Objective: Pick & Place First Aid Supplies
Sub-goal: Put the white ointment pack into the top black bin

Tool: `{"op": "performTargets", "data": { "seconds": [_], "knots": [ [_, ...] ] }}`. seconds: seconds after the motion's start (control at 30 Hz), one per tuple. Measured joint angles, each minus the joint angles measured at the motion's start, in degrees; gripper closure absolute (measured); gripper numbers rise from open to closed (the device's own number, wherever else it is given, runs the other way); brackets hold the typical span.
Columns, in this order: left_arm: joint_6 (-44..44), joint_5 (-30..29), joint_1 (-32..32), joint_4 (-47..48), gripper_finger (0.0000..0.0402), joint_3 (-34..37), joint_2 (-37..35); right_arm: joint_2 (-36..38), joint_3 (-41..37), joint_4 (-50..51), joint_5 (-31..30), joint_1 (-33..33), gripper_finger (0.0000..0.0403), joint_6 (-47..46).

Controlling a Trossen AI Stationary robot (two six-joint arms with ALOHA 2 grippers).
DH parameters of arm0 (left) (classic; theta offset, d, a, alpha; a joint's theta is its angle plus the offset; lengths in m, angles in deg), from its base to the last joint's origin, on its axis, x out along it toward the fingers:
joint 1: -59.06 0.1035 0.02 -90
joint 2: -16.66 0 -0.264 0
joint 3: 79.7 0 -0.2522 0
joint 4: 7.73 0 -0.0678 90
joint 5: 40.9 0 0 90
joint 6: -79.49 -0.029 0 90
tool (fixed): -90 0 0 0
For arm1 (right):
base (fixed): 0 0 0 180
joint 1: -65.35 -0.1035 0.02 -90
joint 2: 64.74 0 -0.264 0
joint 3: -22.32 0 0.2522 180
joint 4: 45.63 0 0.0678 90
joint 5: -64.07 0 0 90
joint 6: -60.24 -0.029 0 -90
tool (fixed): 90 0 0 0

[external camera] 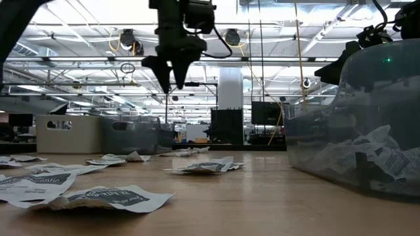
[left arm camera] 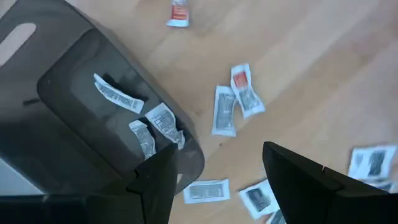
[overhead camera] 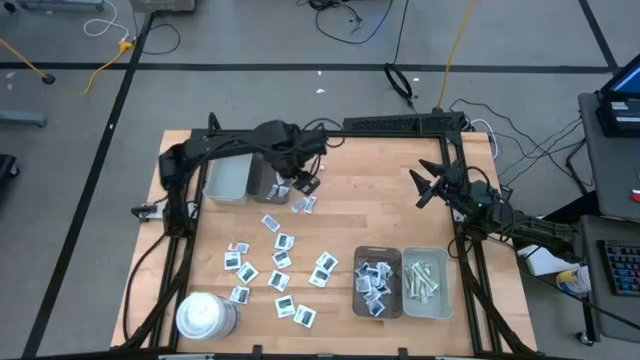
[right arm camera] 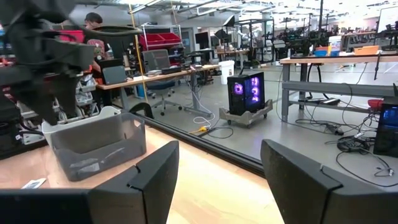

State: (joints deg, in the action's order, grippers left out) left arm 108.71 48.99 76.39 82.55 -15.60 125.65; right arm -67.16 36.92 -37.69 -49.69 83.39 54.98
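Observation:
Several small white printed packets (overhead camera: 281,262) lie flat and scattered on the wooden table, left of centre. Others lie in the dark tray (overhead camera: 377,283) near the front, and pale strips lie in the light tray (overhead camera: 426,283) beside it. My left gripper (overhead camera: 303,188) hangs open above the table, pointing down beside a dark far-left tray (left arm camera: 93,106) that holds a few packets (left arm camera: 158,123). Loose packets (left arm camera: 225,110) lie below it. Nothing is between its fingers (left arm camera: 155,183). My right gripper (overhead camera: 422,188) waits open at the right, level and off the table.
A light grey tray (overhead camera: 228,180) stands left of the dark far-left one. A large white cylinder (overhead camera: 205,315) stands at the near left corner. Bare wood lies between the two arms (overhead camera: 370,200). In the low view the left gripper (external camera: 172,77) hangs well above the tabletop.

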Motion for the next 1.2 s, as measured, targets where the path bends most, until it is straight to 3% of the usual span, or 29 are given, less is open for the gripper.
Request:
{"op": "performTargets", "data": {
  "seconds": [0.33, 0.53, 1.2],
  "knots": [
    [7.2, 0.0, 1.7, 5.5, 0.0163, -15.6, 9.7, 0.0, 0.0, 0.0, 0.0, 0.0, 0.0183, 0.0],
    [11.4, 0.1, -0.7, 4.7, 0.0163, -15.8, 14.0, 0.0, 0.0, 0.0, 0.0, 0.0, 0.0179, 0.0],
    [11.2, -1.6, -2.7, -2.5, 0.0163, -15.2, 25.2, 0.0, 0.0, 0.0, 0.0, 0.0, 0.0179, 0.0]
  ]
}}
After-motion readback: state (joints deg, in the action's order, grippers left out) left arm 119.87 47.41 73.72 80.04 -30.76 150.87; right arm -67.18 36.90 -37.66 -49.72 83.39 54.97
